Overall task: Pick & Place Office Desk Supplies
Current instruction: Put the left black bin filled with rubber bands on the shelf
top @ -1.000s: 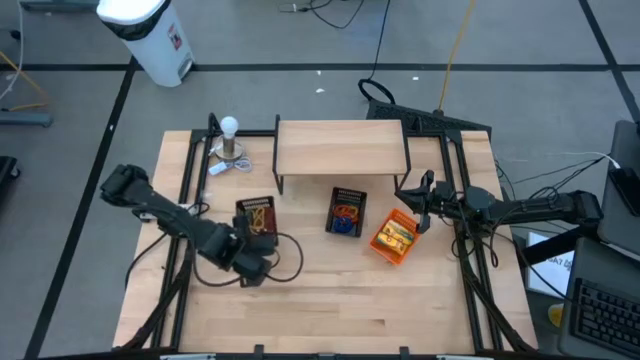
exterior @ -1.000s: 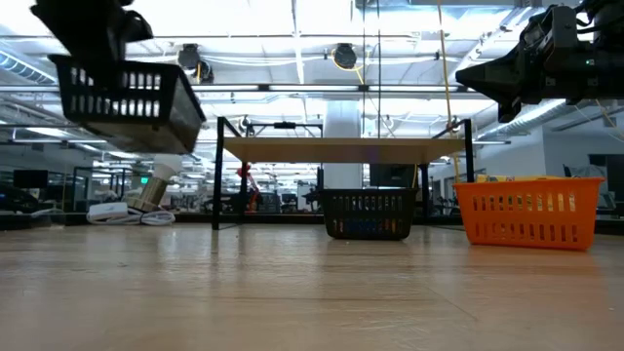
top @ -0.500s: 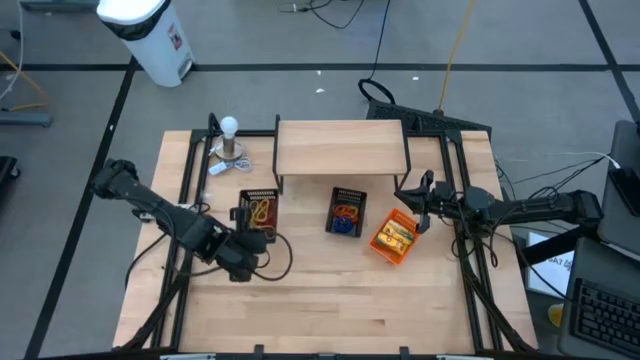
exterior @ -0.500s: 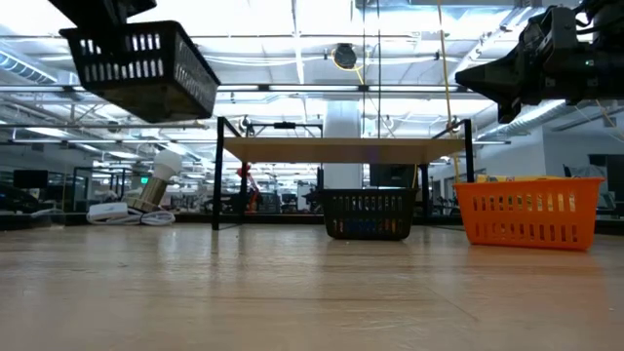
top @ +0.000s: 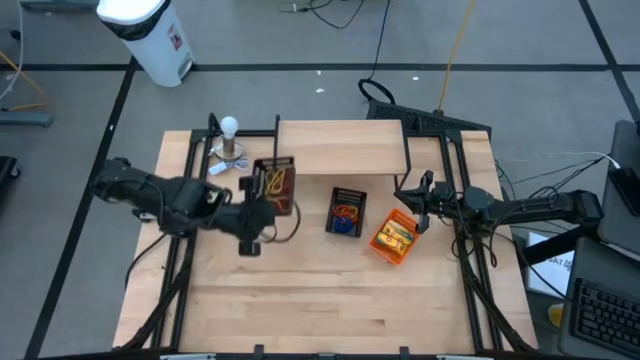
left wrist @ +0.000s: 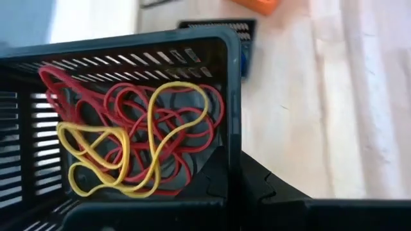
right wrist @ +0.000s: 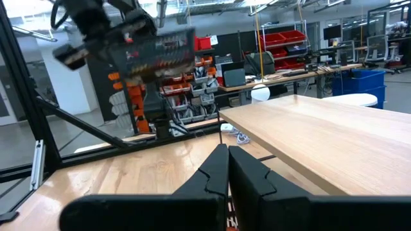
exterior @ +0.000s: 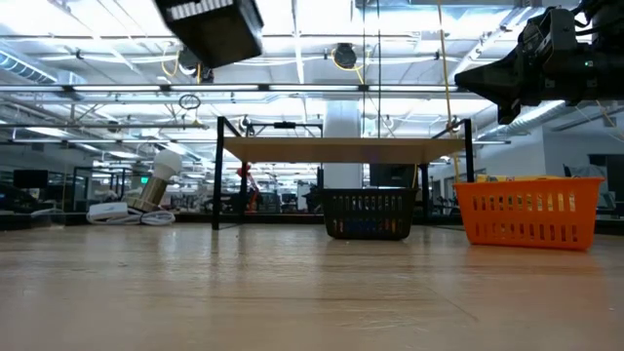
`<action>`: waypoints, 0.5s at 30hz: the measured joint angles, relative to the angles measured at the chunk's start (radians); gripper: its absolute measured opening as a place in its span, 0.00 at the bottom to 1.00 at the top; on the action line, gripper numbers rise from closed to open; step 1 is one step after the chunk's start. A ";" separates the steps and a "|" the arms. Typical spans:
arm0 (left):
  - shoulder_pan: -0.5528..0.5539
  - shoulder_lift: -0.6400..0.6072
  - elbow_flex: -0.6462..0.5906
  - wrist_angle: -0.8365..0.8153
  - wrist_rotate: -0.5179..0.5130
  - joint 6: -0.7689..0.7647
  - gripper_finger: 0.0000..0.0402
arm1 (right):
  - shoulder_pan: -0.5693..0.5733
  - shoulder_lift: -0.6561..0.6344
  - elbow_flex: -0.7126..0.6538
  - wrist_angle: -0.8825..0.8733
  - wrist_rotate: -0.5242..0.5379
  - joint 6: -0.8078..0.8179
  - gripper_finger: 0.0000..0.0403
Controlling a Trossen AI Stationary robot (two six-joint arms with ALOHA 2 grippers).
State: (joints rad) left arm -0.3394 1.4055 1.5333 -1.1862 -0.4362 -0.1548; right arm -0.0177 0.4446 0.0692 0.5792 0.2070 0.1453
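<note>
Black mesh, lifted clear of the table: the left gripper (top: 262, 205) has its fingers clamped on the rim of a black basket (top: 275, 183), carrying it high near the left front corner of the small wooden shelf (top: 340, 147). From the table-level camera the basket hangs near the top of the picture, above the height of the shelf board. In the left wrist view, the rubber bands (left wrist: 138, 141) lie tangled on its floor, red loops with yellow ones over them, spread across most of it.

Going rightward, a second black basket (top: 347, 211) with blue and orange bands sits on the table in front of the shelf, and beside it an orange basket (top: 393, 236) holding yellow packets (top: 397, 232). The right gripper (top: 421, 202) waits just beside that orange basket, fingers shut on nothing.

My reading is that the carried basket is bound for the shelf top. Its long axis runs front to back, roughly square to the shelf's front edge, and it lies just left of the board, so a short carry rightward and back looks enough. The left arm is clearly the nearer.
</note>
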 joint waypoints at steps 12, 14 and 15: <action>0.317 0.147 0.163 0.013 0.100 0.333 0.00 | 0.000 0.002 0.000 0.000 0.001 0.000 0.00; 0.359 0.178 0.179 0.016 0.119 0.373 0.00 | 0.000 0.002 0.000 0.000 0.001 -0.001 0.00; 0.380 0.194 0.184 0.016 0.127 0.387 0.00 | 0.000 0.002 0.000 0.003 0.001 -0.001 0.00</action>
State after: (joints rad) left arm 0.0404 1.5999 1.7169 -1.1705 -0.3091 0.2319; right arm -0.0177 0.4465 0.0695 0.5824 0.2081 0.1440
